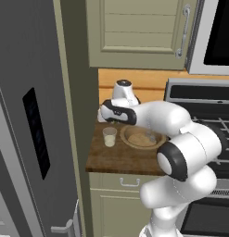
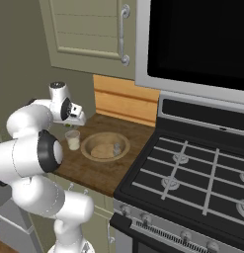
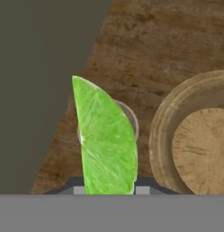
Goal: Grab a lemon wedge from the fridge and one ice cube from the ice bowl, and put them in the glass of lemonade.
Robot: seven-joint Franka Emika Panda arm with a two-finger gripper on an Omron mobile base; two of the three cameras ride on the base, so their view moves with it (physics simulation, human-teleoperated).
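My gripper (image 3: 109,189) is shut on the lemon wedge (image 3: 106,140), a bright yellow-green slice standing upright between the fingers. Right under the wedge is the glass of lemonade (image 3: 132,120), whose rim peeks out behind it. That glass (image 1: 109,136) stands on the wooden counter, left of the tan ice bowl (image 1: 143,138). The gripper (image 2: 73,123) hangs just above the glass (image 2: 72,139). A small ice cube (image 2: 116,147) lies in the bowl (image 2: 105,146). The grey fridge (image 1: 23,115) fills the left side, its door closed.
A stove (image 2: 192,173) with black grates sits right of the wooden counter (image 1: 120,159). Beige wall cabinets (image 1: 139,32) hang above, with a microwave (image 2: 197,39) over the stove. A dark olive wall panel (image 3: 36,90) borders the counter's left edge.
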